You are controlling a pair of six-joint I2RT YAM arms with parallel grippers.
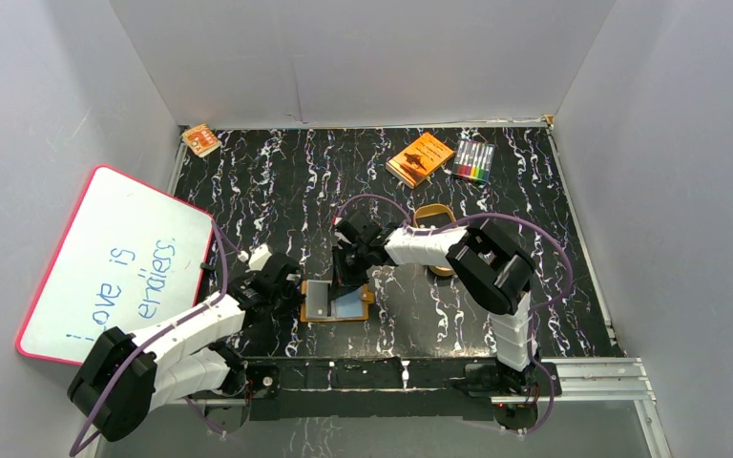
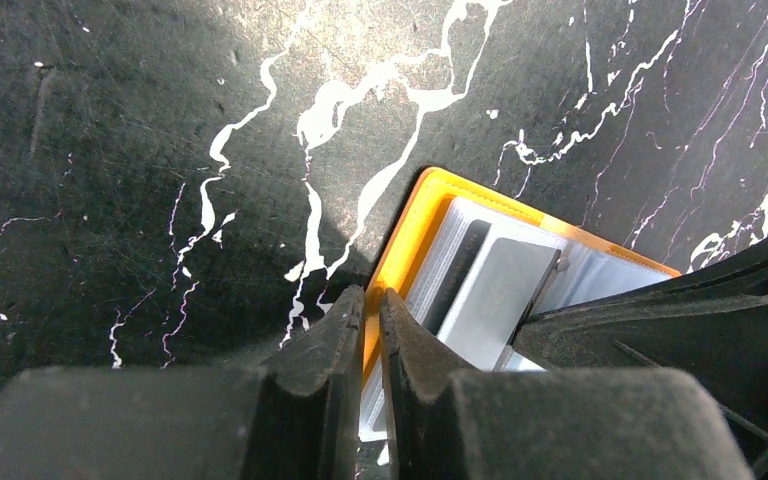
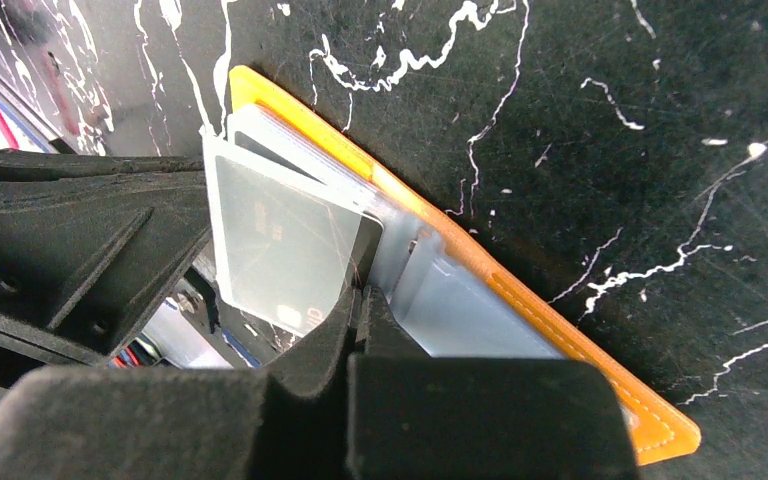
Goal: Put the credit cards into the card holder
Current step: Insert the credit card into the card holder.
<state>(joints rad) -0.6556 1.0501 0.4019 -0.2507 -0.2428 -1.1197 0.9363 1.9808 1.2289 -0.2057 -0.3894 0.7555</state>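
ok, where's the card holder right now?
Top view: the card holder lies open at the near centre of the table. The left gripper is at its left edge and the right gripper is over its middle.

A robotics lab test cell: plain pale grey panel walls (image 1: 363, 57) box in a black white-veined marble-pattern counter (image 1: 286, 181), with a bare aluminium rail (image 1: 596, 379) at 6 o'clock where two white-and-black robot arms (image 1: 196, 324) are mounted
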